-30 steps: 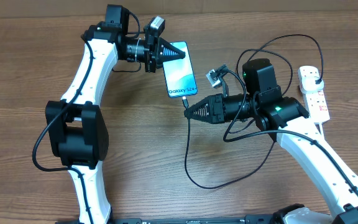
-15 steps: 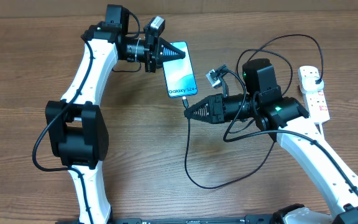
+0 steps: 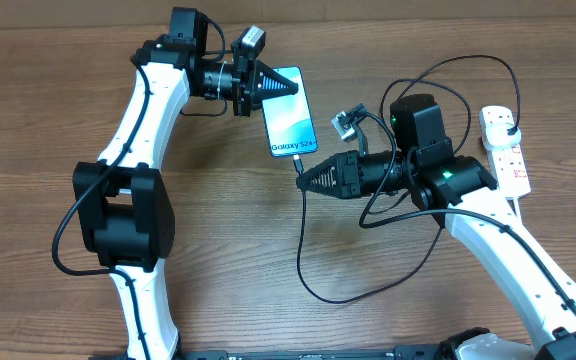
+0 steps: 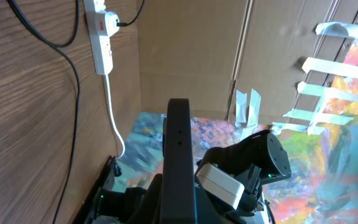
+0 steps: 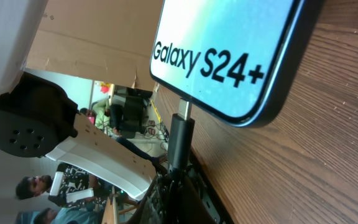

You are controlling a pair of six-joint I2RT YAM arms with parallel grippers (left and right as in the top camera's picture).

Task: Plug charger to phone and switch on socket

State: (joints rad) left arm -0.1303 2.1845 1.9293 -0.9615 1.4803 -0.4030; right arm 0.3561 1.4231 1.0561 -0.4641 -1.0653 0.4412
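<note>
The phone (image 3: 290,112) has a light-blue "Galaxy S24+" screen and is held tilted above the table. My left gripper (image 3: 273,87) is shut on its top end. In the left wrist view the phone shows edge-on (image 4: 179,149). My right gripper (image 3: 303,178) is shut on the charger connector (image 5: 180,140). The connector's metal tip meets the phone's bottom edge (image 5: 229,50). The black charger cable (image 3: 313,280) loops across the table to a white plug in the socket (image 3: 505,150), a white power strip at the far right. The socket also shows in the left wrist view (image 4: 101,31).
The socket's thick white cord (image 4: 114,118) runs off the table edge. The charger cable (image 3: 468,62) passes under my right arm and loops near the front of the wooden table (image 3: 228,250). A cardboard wall stands behind the table.
</note>
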